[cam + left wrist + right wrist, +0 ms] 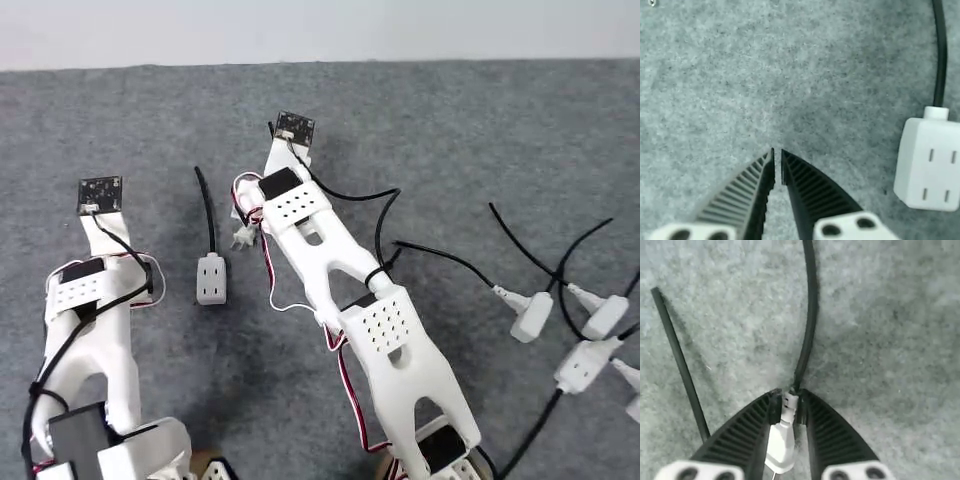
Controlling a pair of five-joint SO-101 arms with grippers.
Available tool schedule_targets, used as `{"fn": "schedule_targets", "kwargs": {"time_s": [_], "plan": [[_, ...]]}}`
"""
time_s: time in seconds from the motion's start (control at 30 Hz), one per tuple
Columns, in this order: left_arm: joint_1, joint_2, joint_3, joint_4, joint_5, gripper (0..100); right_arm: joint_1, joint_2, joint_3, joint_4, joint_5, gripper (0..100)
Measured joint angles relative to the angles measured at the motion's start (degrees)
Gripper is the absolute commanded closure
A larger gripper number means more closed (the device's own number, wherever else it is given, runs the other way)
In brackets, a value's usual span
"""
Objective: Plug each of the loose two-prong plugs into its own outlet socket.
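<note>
Your right gripper (788, 395) is clamped on a white plug (780, 445). In the right wrist view the plug's body lies between the ribbed jaws. Its black cord (812, 315) leaves past the tips and runs off across the carpet (890, 340). A thin cord (679, 365), also black, lies near it and ends on the carpet.

The high view hides those jaws under the right arm (330, 255). What you get there is a pronged plug (242, 237), white, poking out beside that arm's wrist. You cannot tell from that view whether it is the clamped one.

Your left gripper (777, 152) is closed to a hairline slit and holds nothing, with its tips over bare carpet. The left wrist view puts the outlet (929, 162) near those tips but apart from them. Two pairs of slots face up, and its black lead (939, 50) comes off one end. In the high view the outlet lies flat between the two arms, just beside the pronged plug, with the left arm (90, 310) on its other side.

The high view also takes in a cluster (580, 340) of white plugs and blocks with black cords. It lies well apart from both arms, out past the right arm. You cannot tell which of those pieces are joined.

Everything rests on grey, felt-like carpet. A pale wall (300, 30) runs along its far edge.
</note>
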Motion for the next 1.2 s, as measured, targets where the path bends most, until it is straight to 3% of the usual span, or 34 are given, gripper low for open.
{"fn": "schedule_targets", "kwargs": {"time_s": [0.13, 0.4, 0.5, 0.63, 0.93, 1.2], "plan": [[-0.1, 0.2, 0.0, 0.0, 0.0, 98, 0.0, 0.0, -1.8, 4.0, 2.6, 99.1], [-0.1, 0.2, 0.0, 0.0, 0.0, 98, 0.0, 0.0, -8.5, 27.5, 18.5, 98.7], [-0.1, 0.2, 0.0, 0.0, 0.0, 98, 0.4, 0.0, -8.5, 32.7, 23.2, 93.5], [-0.1, 0.2, 0.0, 0.0, 0.0, 98, 2.5, 2.7, -8.6, 32.9, 27.6, 84.6], [-0.1, 0.2, 0.0, 0.0, 0.0, 98, 3.0, -1.9, -9.5, 33.1, 30.2, 92.2], [-0.1, 0.2, 0.0, 0.0, 0.0, 98, 2.9, -11.4, 7.1, 31.6, 29.5, 92.9]]}}
